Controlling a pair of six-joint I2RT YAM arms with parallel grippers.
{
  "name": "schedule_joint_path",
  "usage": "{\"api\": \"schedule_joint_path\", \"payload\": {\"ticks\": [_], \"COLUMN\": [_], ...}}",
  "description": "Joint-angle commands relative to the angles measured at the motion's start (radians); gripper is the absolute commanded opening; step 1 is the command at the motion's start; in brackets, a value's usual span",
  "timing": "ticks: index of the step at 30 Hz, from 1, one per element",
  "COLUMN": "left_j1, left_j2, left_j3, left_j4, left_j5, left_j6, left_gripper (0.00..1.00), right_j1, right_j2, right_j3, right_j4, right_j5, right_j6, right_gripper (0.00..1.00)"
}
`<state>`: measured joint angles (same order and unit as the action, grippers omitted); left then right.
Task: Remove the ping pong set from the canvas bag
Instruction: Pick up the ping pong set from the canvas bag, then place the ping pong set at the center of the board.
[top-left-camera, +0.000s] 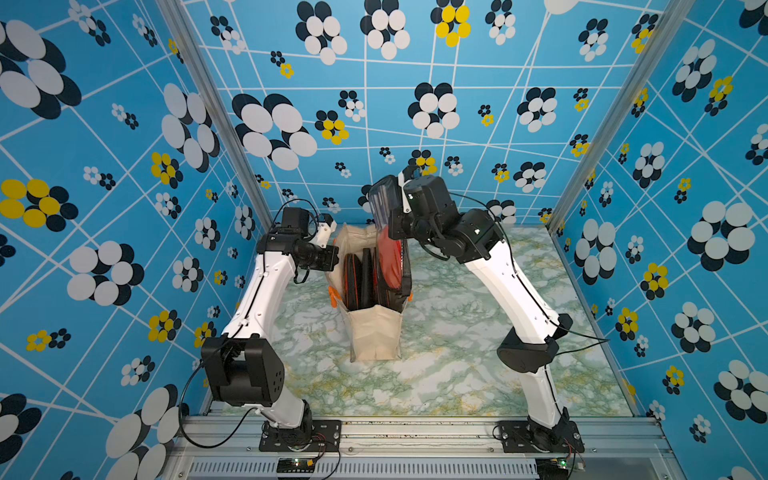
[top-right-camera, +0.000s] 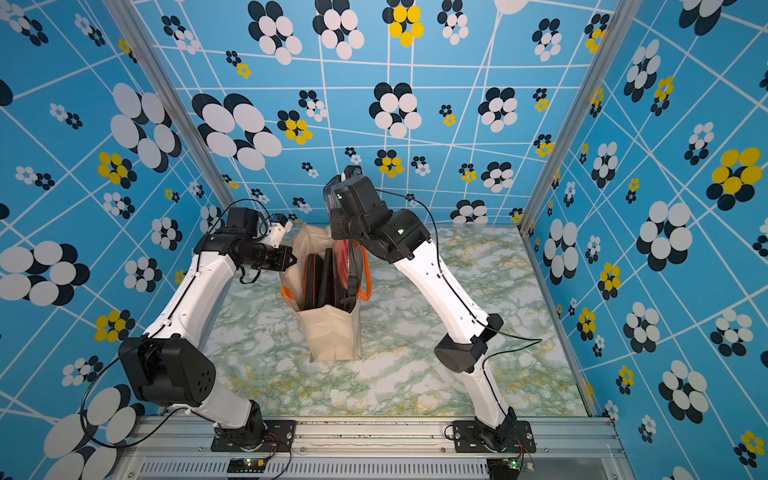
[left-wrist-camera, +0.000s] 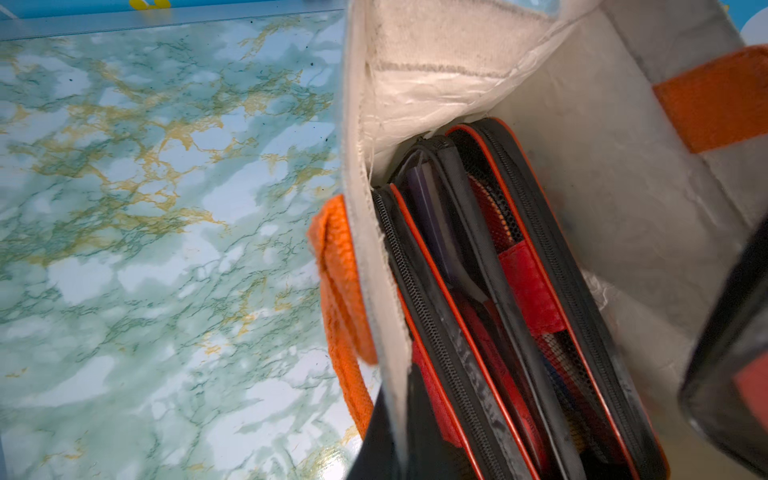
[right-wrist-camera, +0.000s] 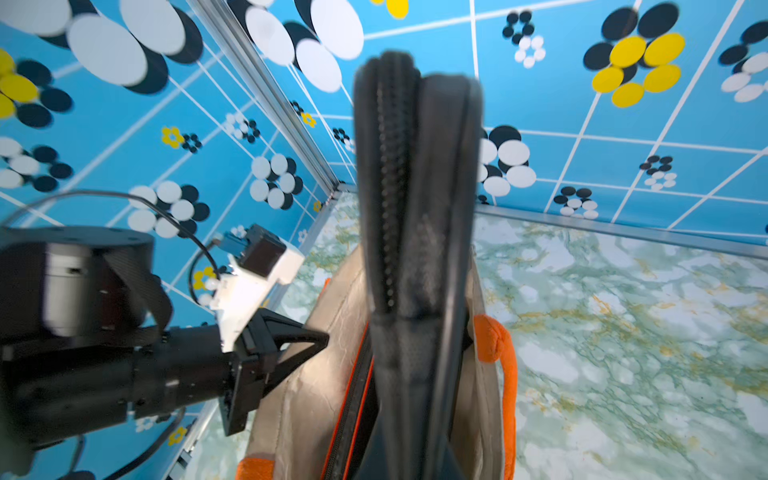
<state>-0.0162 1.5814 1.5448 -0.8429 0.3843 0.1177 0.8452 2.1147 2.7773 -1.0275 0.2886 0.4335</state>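
The work cell is enclosed by blue walls (top-left-camera: 374, 104) printed with white, black and yellow flowers, and its floor is a table (top-left-camera: 457, 374) with a green and gold marble finish. The canvas bag (top-left-camera: 374, 332) stands upright near the middle of the table, between the two arms, with its mouth open towards the top; both top views show it so (top-right-camera: 330, 336). An orange handle (top-left-camera: 332, 297) hangs outside the bag wall on the left arm's side, and a second orange handle (right-wrist-camera: 498, 357) hangs outside the opposite wall. The left gripper (top-left-camera: 332, 259) is closed on the upper rim of the canvas bag on its own side; the left wrist view shows the cream wall (left-wrist-camera: 374, 249) passing between the dark fingers. The right gripper (top-left-camera: 392, 226) is clamped on the held case (top-left-camera: 384, 199), a flat black zip case with a clear face through which a red paddle shows. The held case stands on edge, tilted slightly: its upper part is above the bag rim and its lower part lies inside the bag mouth, against the wall on the right arm's side. The right wrist view shows its zip edge (right-wrist-camera: 390, 187) close to the lens and blurred. Further black zip cases (left-wrist-camera: 457, 332) with orange piping stand on edge inside the bag, side by side, between the held case and the left-hand wall
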Motion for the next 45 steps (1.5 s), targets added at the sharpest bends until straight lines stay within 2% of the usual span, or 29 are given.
{"api": "schedule_joint_path", "payload": {"ticks": [1, 8, 16, 21, 30, 38, 45], "left_j1": [0.028, 0.050, 0.061, 0.061, 0.062, 0.054, 0.030], "left_j2": [-0.014, -0.012, 0.014, 0.039, 0.054, 0.045, 0.034], "left_j3": [0.042, 0.056, 0.077, 0.092, 0.103, 0.080, 0.066], "left_j4": [0.039, 0.039, 0.030, 0.024, 0.013, 0.005, -0.001], "left_j5": [-0.012, -0.017, -0.019, -0.019, 0.002, 0.025, 0.019], "left_j6": [0.023, 0.038, 0.053, 0.056, 0.047, 0.034, 0.034], "left_gripper": [0.00, 0.00, 0.00, 0.00, 0.00, 0.00, 0.00], "right_j1": [-0.048, -0.189, -0.391, -0.515, -0.653, -0.721, -0.774], "right_j2": [-0.078, -0.105, -0.084, 0.016, 0.250, 0.429, 0.557], "right_j3": [0.029, 0.008, -0.121, -0.120, -0.116, -0.105, -0.107], "right_j4": [0.146, 0.178, 0.233, 0.252, 0.359, 0.535, 0.686], "right_j5": [-0.009, -0.097, -0.261, -0.425, -0.709, -0.954, -1.096], "right_j6": [0.007, 0.081, 0.163, 0.209, 0.270, 0.354, 0.471], "right_gripper": [0.00, 0.00, 0.00, 0.00, 0.00, 0.00, 0.00]}}
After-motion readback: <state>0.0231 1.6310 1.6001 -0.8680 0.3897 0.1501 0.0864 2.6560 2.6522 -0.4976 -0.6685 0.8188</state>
